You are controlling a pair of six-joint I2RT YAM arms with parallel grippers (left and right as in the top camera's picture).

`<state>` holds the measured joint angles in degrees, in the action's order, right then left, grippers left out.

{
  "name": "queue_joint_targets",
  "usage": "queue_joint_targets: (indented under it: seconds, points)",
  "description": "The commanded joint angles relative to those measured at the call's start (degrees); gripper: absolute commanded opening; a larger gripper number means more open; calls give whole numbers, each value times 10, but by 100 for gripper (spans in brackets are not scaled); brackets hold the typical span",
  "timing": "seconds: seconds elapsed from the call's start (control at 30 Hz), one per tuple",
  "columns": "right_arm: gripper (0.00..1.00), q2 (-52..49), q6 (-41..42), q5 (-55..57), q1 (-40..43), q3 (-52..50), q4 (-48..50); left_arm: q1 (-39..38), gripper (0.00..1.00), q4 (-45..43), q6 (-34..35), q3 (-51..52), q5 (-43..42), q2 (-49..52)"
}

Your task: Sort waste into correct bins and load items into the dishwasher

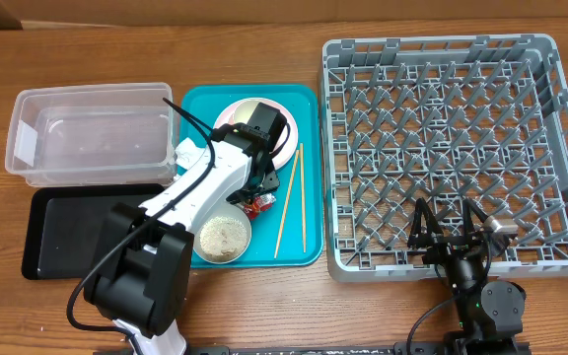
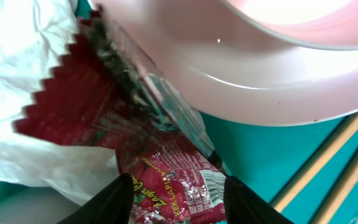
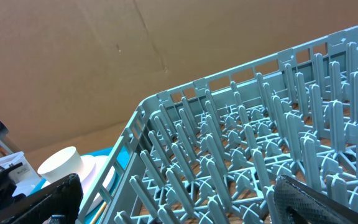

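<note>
The red snack wrapper (image 2: pixel 179 180) lies on the teal tray, right beside the pink plate (image 2: pixel 278 68). My left gripper (image 2: pixel 176 200) is low over it, open, one black finger on each side and the wrapper's edges close to both. White tissue (image 2: pixel 17 62) is bunched just left of the wrapper. From overhead, the left gripper (image 1: pixel 261 187) covers part of the plate (image 1: pixel 286 143), and the wrapper (image 1: pixel 257 204) peeks out below it. The chopsticks (image 1: pixel 289 202) lie to the right. My right gripper (image 1: pixel 449 232) stands open at the front edge of the grey dish rack (image 1: pixel 442 49), nothing between its fingers.
A bowl with rice (image 1: pixel 223 237) sits at the teal tray's (image 1: pixel 309 108) front. The clear tub (image 1: pixel 92 133) and black tray (image 1: pixel 77 232) stand left of it. A cream cup (image 3: pixel 61 168) rests on the plate, seen past the rack wall (image 3: pixel 135 155).
</note>
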<state>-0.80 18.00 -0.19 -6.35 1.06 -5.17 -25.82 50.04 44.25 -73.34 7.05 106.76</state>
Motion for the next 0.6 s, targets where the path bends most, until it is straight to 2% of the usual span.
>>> queue_joint_targets:
  seconds: [0.0, 0.27, 0.37, 0.57]
  points:
    - [100, 4, -2, -3, 5, -6, 3, 7, 50, 3, -37, -11, 24, -17]
    - [100, 4, -2, -3, 5, -6, 3, 14, 52, 16, -79, -11, 18, -17]
    - [100, 4, -2, -3, 5, -6, 3, 14, 62, 15, -79, -11, -7, -17]
    - [100, 4, -2, -3, 5, -6, 3, 13, 59, 14, -78, -6, -37, -15]
